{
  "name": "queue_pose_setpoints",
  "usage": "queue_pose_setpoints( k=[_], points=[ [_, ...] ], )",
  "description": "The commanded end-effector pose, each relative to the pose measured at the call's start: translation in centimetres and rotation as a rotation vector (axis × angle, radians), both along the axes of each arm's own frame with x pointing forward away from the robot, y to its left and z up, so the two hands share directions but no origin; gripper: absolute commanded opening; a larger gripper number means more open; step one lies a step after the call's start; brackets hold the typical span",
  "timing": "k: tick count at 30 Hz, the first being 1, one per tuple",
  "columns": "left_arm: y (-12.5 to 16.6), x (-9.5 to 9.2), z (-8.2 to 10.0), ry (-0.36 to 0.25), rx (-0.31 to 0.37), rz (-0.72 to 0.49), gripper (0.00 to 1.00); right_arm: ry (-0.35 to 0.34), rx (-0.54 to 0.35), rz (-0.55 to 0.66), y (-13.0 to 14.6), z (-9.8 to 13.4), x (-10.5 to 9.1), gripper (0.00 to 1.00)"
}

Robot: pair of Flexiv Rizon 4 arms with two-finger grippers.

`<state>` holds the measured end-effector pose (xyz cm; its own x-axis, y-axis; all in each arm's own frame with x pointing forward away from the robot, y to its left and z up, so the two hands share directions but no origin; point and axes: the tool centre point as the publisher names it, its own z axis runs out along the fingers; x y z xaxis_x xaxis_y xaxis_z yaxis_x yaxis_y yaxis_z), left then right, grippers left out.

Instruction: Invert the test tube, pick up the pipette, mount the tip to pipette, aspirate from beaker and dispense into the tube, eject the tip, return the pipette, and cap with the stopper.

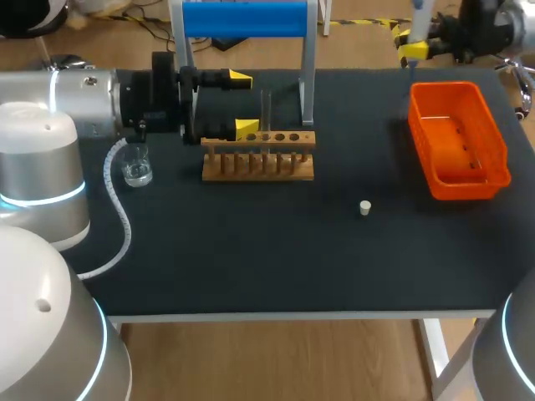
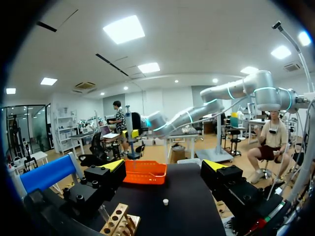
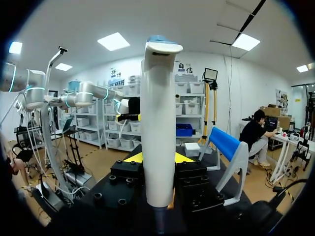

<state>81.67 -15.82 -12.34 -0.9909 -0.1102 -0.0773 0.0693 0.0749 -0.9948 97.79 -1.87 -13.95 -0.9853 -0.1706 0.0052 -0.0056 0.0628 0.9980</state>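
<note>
**Left fingers wide at the rack; right fingers closed on the pipette**

Far left of the black table top (image 1: 251, 251): the small clear glass beaker (image 1: 136, 165) stands upright, just below my left arm and well apart from the rack.

The left gripper (image 1: 242, 104) comes in level from the left. Its fingers are spread wide, one yellow tip towards the back of the table and one at the rack's left end. Nothing is held between them.

The clear glass test tube (image 1: 266, 110) stands upright in the wooden test tube rack (image 1: 259, 157), just ahead of those fingertips. I see no contact with either finger. The tube sits near the rack's middle, but I cannot tell which hole.

Behind the rack is the blue-topped stand (image 1: 245, 18) on its pale metal legs.

Right of the middle, the small white stopper (image 1: 365, 207) sits alone on the bare table top, apart from the rack and the basket.

The orange plastic basket (image 1: 493, 142) lies near the right edge. I cannot make out its contents.

At the far right back corner, the right gripper (image 3: 157, 162) holds the white plastic pipette (image 3: 158, 118) upright. Its fingers are pressed to the barrel from both sides. In the head view it is above the table's back edge, behind the basket.
</note>
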Motion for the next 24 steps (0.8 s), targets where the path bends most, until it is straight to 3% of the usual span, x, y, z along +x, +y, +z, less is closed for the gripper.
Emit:
queue_pose_setpoints(
  k=[1,24],
  points=[
    [-0.1,-0.1,0.0,-0.002,-0.002,0.004,1.00,0.005,-0.005,0.008,-2.2,0.5,-0.2,0.00],
    [-0.1,-0.1,0.0,-0.002,-0.002,0.004,1.00,0.008,0.079,0.043,-8.9,-1.3,-2.8,0.00]
  ],
)
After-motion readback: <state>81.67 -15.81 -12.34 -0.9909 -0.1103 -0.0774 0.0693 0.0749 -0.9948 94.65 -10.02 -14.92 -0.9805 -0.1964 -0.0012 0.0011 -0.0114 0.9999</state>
